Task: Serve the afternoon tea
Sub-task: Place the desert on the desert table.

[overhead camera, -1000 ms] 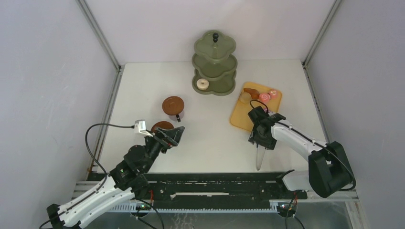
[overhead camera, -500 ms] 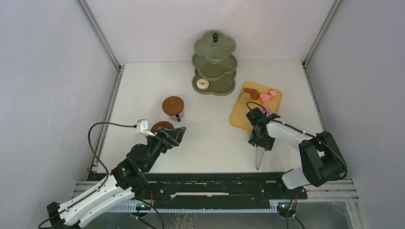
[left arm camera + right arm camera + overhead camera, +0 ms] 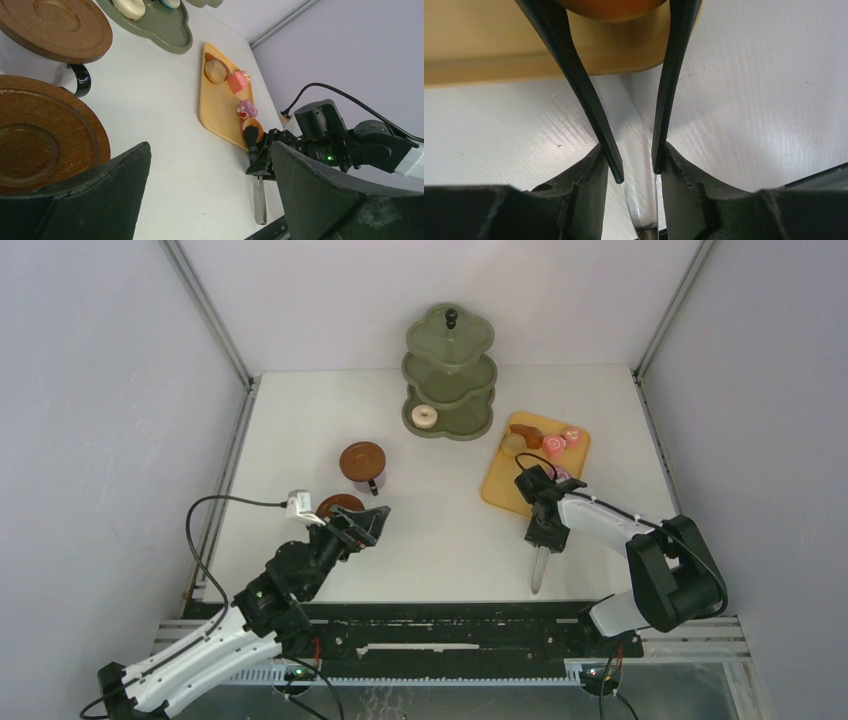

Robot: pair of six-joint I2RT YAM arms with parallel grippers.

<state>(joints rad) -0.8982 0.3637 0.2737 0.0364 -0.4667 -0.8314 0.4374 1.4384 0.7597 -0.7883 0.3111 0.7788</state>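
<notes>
- Bench from above: olive-green stand [image 3: 462, 412] at the far middle, two donuts [image 3: 425, 415] on its bottom tier. The tray [image 3: 500, 485] lies to its right, with pink cakes [image 3: 555, 445] and a bun [image 3: 514, 441] at its far end.
- At the tray's near corner the right gripper [image 3: 545, 530] is clamped on the tongs [image 3: 539, 570]. Their long axis runs near-to-far, silver hinge end toward the arm bases, tips toward the tray.
- From that gripper the stand lies farther out and to the left (the right arm is plainly the nearer one to the tray).
- The left gripper [image 3: 368, 523] hovers by the nearer of two saucer-topped cups [image 3: 340, 506], holding nothing.
- Left wrist: its fingers are spread wide, with the nearer saucer [image 3: 40, 140] at lower left. Across the bench an orange-brown pastry [image 3: 250, 125] sits at the tray's near end. A tong tip is against it or just short (cannot tell which). A swirl cake [image 3: 246, 108] comes next along.
- Right wrist: the fingers [image 3: 579, 190] press from outside on both black tong arms, the gripper drawn in to a middling width. The arms reach straight ahead and flank the pastry at the tray's edge; the tips are cropped out.
- Judgement: the coming move is a firmer squeeze on the pastry, then a lift and carry out and leftward to the stand. A slack pinch could drop it.
</notes>
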